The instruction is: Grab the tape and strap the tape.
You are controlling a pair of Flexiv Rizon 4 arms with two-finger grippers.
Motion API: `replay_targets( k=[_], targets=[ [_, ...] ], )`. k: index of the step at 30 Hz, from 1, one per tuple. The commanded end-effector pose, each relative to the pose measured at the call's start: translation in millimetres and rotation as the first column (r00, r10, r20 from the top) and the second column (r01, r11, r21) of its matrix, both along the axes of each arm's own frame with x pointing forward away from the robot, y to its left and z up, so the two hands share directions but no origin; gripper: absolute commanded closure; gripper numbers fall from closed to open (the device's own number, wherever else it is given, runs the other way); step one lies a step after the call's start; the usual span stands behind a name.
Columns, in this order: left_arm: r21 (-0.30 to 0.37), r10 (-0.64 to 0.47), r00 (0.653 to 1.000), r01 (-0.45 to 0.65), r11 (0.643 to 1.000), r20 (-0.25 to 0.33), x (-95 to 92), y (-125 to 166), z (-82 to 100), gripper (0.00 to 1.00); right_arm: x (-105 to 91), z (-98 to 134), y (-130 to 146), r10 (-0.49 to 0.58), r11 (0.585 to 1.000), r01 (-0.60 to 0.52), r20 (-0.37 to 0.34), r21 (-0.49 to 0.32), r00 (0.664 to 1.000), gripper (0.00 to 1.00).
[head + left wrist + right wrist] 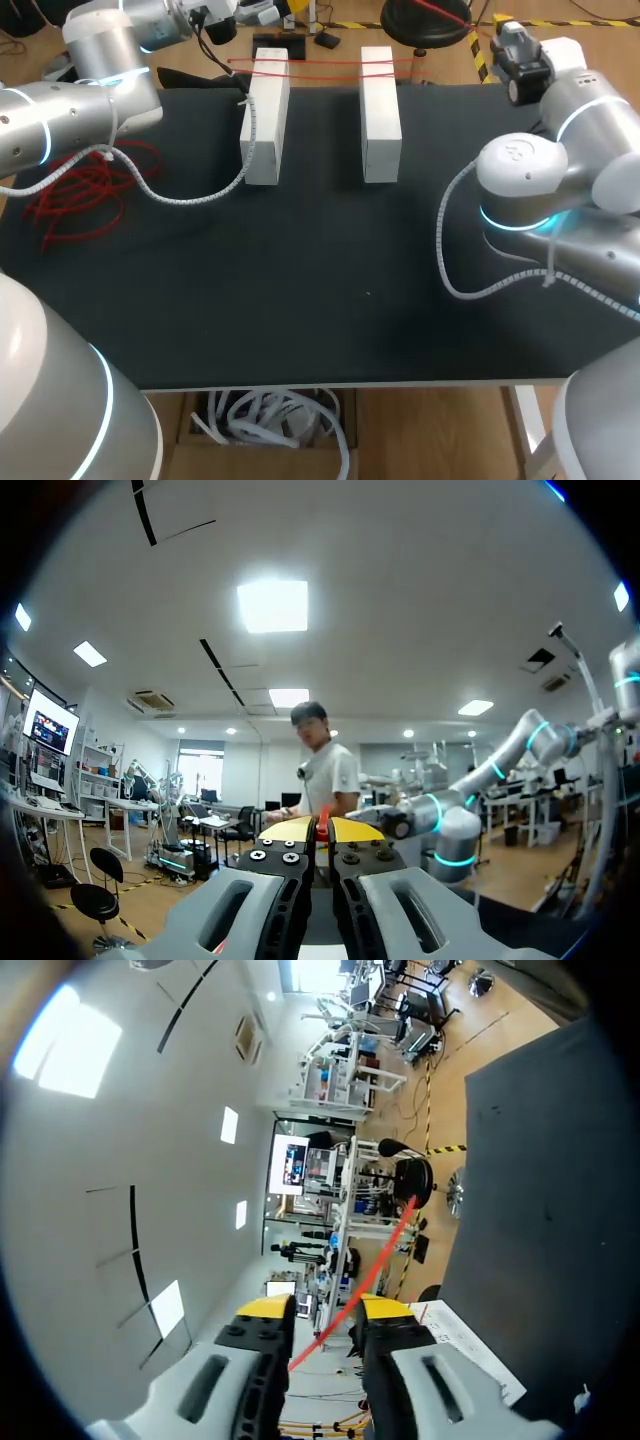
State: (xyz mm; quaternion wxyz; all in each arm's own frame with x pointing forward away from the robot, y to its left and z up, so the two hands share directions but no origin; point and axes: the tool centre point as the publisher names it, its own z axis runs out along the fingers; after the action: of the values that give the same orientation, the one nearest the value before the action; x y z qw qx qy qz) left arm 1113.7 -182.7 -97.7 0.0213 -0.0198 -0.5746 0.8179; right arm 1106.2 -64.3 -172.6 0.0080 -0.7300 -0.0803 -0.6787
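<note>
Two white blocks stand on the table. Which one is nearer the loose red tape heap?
The left block, beside the white cable; the right block stands farther from the tape heap.

My head camera sits high behind the arms, looking down over the whole black table (330, 300). The left wrist camera rides close behind its own gripper (321, 832), facing level across the room toward my right arm (450, 832). The right wrist camera, rolled sideways, shares the table, a white block (465, 1345) and the red tape (372, 1268) with the head view.
</note>
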Motion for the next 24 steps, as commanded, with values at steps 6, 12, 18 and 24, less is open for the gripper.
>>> replay_targets(
  k=[6, 12, 18, 24],
  targets=[
    [-0.001, -0.002, 1.000, 0.002, 1.000, 0.001, 0.6, 0.0, -0.4, 1.00, -5.5, 0.4, -1.3, 0.008, 1.000, -0.008, -0.026, -0.014, 1.000, 0.65],
    [-0.001, -0.002, 1.000, 0.002, 1.000, 0.001, 0.6, 0.0, -0.4, 1.00, -8.4, -1.7, 0.1, 0.015, 1.000, -0.016, -0.031, -0.017, 0.999, 0.55],
    [-0.001, -0.002, 1.000, 0.002, 1.000, 0.001, 0.6, 0.0, -0.4, 1.00, -9.0, -2.5, 0.1, 0.017, 1.000, -0.018, -0.034, -0.017, 0.999, 0.68],
    [-0.001, -0.002, 1.000, 0.002, 1.000, 0.001, 0.6, 0.0, -0.4, 1.00, -10.4, -4.9, -1.8, 0.014, 1.000, -0.015, -0.044, -0.024, 0.999, 0.55]
  ],
)
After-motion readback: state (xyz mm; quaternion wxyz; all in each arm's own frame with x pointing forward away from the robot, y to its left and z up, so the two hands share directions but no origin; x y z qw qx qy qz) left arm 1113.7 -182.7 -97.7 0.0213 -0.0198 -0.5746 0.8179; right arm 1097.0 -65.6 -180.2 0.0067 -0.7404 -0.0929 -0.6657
